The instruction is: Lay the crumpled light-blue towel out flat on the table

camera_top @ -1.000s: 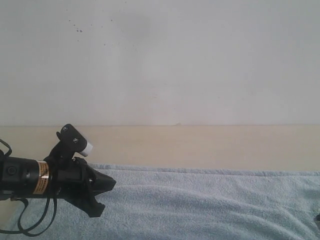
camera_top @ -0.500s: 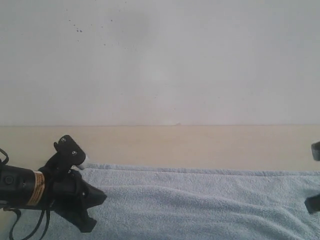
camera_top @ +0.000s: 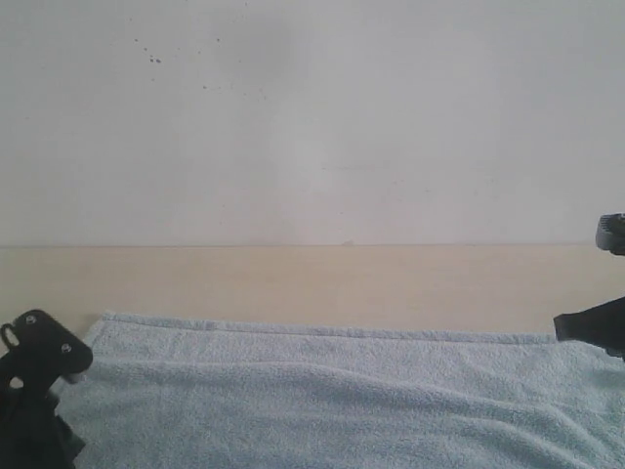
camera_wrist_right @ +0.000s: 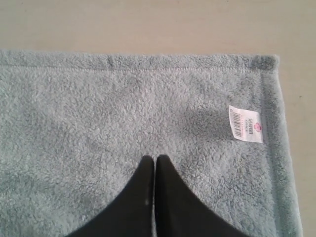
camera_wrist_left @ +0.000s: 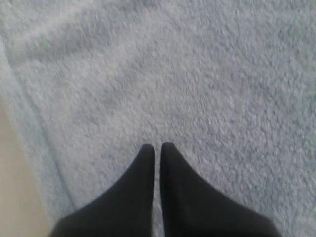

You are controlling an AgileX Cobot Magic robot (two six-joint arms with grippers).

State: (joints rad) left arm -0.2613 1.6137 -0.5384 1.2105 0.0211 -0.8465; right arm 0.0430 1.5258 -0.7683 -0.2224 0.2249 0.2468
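Exterior: towel (camera_top: 332, 391) spread over the near part of the table (camera_top: 322, 283), softly rippled. Left wrist: left gripper (camera_wrist_left: 157, 146) pressed together, empty, over the towel near its hem. Right wrist: right gripper (camera_wrist_right: 154, 159) pressed together, empty, over a towel corner, near the white tag (camera_wrist_right: 245, 124).

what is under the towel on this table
The towel lies on the beige table, which shows beyond its far hem. The tabletop beneath the cloth is covered, so nothing under it can be checked.
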